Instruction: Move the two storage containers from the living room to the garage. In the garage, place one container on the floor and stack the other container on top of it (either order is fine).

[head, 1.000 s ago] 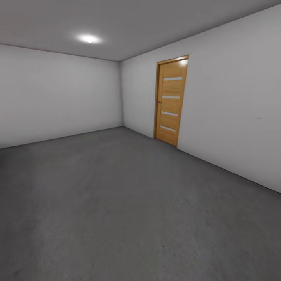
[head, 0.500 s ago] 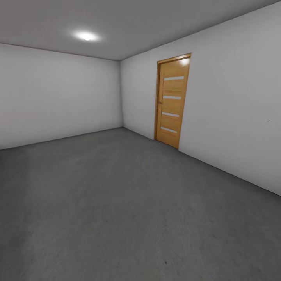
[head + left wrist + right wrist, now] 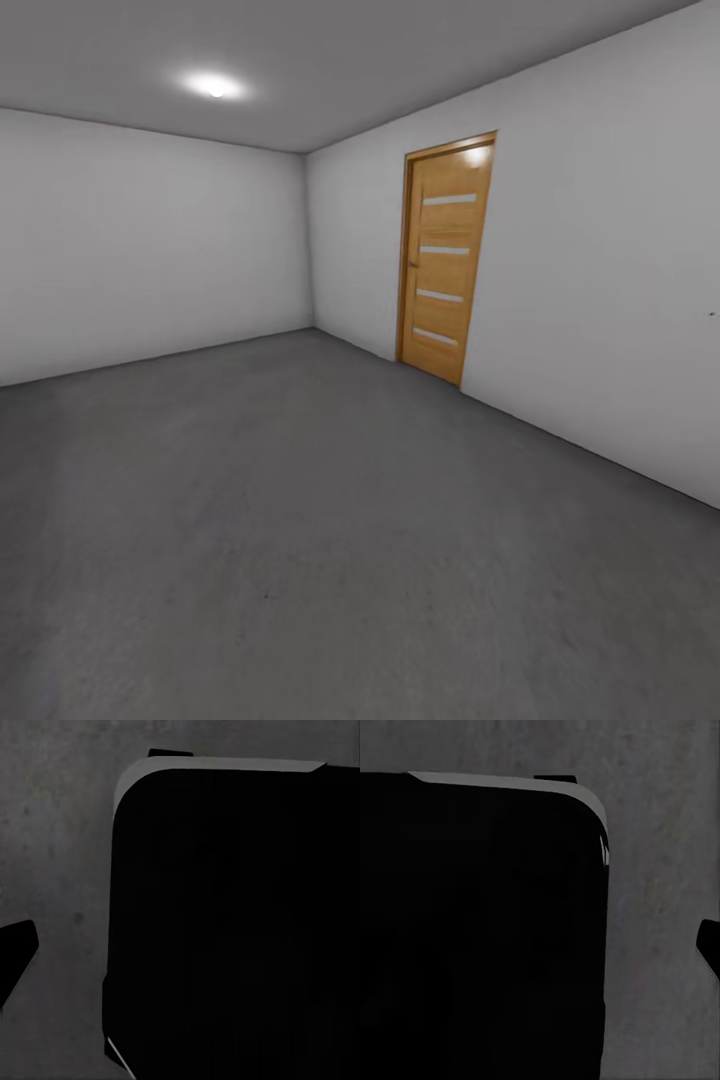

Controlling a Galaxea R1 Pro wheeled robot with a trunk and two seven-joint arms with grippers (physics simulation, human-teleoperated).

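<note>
With the garage floor (image 3: pixel 300 520) bare near the door (image 3: pixel 447 268), the base is steered doorward slowly; gripper states cannot be told.

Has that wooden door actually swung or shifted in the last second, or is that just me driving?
No. The wooden door sits shut in the same spot on its wall; both slid slightly together in the head view, so the camera moved.

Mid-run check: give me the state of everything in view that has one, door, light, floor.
wooden door: shut, flush in its frame in the right wall.
ceiling light: on, glowing.
floor: dark grey concrete, bare where the head view shows it.
</note>
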